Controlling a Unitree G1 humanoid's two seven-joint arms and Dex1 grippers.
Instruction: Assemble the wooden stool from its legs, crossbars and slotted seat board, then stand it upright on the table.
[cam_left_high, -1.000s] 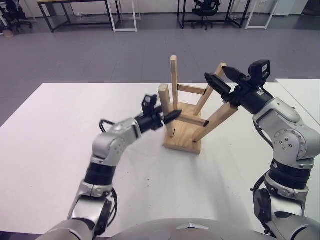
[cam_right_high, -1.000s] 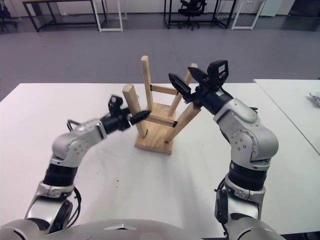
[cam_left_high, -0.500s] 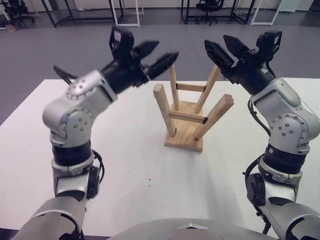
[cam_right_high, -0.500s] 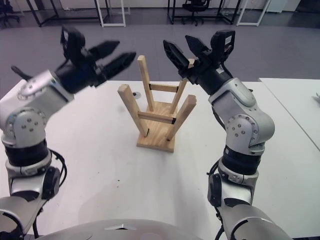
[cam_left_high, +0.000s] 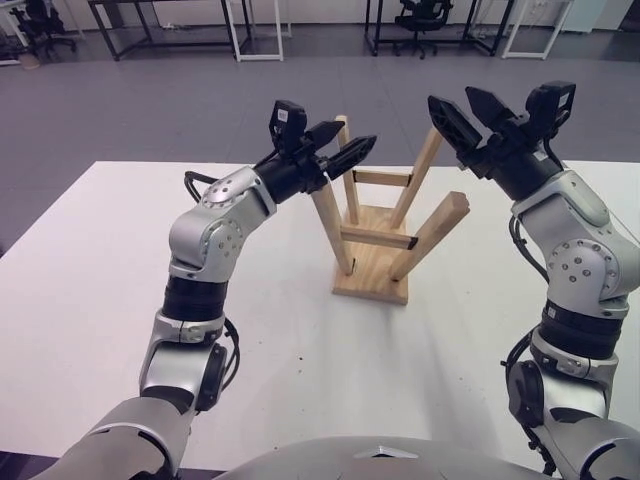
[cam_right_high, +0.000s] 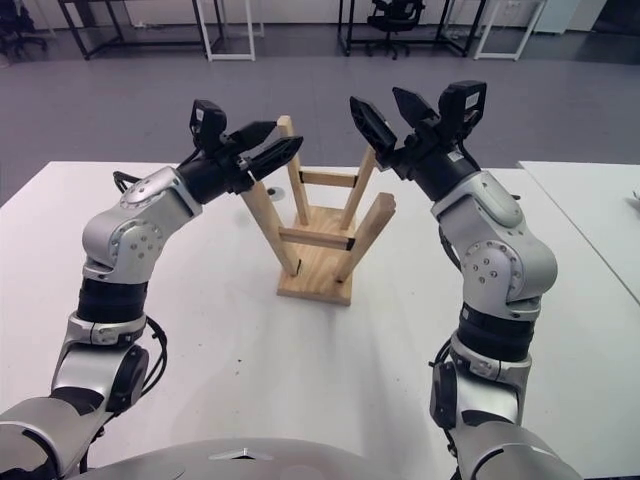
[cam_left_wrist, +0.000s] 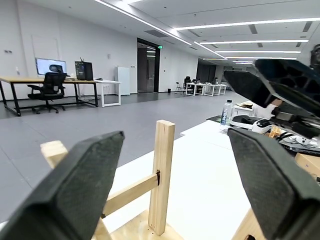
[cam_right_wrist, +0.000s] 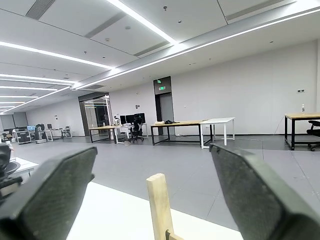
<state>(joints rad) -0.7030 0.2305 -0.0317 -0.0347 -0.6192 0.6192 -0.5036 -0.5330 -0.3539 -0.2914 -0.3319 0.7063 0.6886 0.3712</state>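
Two sets of jaws: we see both spread wide, holding nothing.
Left gripper (cam_left_high: 355, 137): hovers at the tops of the stool's (cam_left_high: 376, 237) left legs (cam_left_high: 430, 235).
Right gripper (cam_left_high: 450, 98): by the far right leg's top.
Stool: upside down, seat board (cam_left_high: 370, 285) flat on our white table (cam_left_high: 90, 270), crossbars (cam_left_high: 381, 178) fitted.
Room: grey floor (cam_left_high: 150, 110), desks (cam_left_wrist: 30, 79), office chairs (cam_left_wrist: 51, 89) behind.

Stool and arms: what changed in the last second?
Left gripper left the front crossbar, swung up high and open, then came back down to the top of the near-left leg. Right gripper rose off the stool's right side, open. Stool stays upside down on the table.
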